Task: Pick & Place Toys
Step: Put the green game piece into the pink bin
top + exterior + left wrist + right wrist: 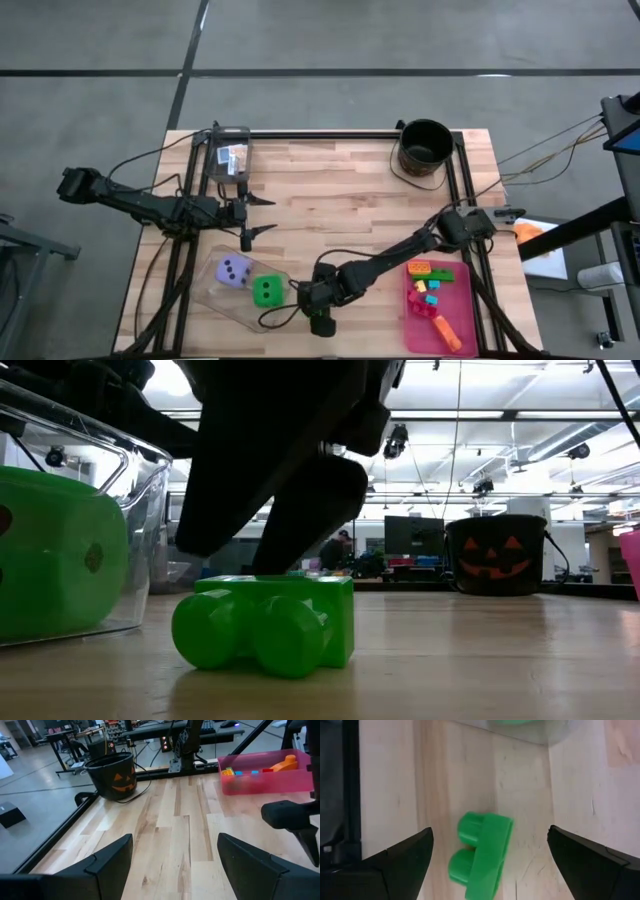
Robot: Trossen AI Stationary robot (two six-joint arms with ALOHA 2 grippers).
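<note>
Progress looked partial to me. My right gripper (490, 857) hung over the near edge of the table with its fingers spread wide, and between them, lying free on the wood, was a green brick (481, 854) on its side with its two round studs showing. Nothing pinched it; it rested on the table (330, 190) by its own weight, just beside the clear container (222, 295).

That clear container held a purple die (235, 271) and a green die (267, 291). I judged those two as sorted, though I could not tell whether the brick was meant to join them.

Over by my right arm's base, the pink tray (418, 332) carried a heap of small bricks (432, 285) in green, red, yellow, teal and orange, so plenty remained to shift if they were to leave it.

My left gripper (258, 216) waited above the middle-left of the table, fingers apart and holding nothing. A second clear box (229, 153) with small packs sat at the far-left corner, and the black bucket (425, 146) stood at the far right.
</note>
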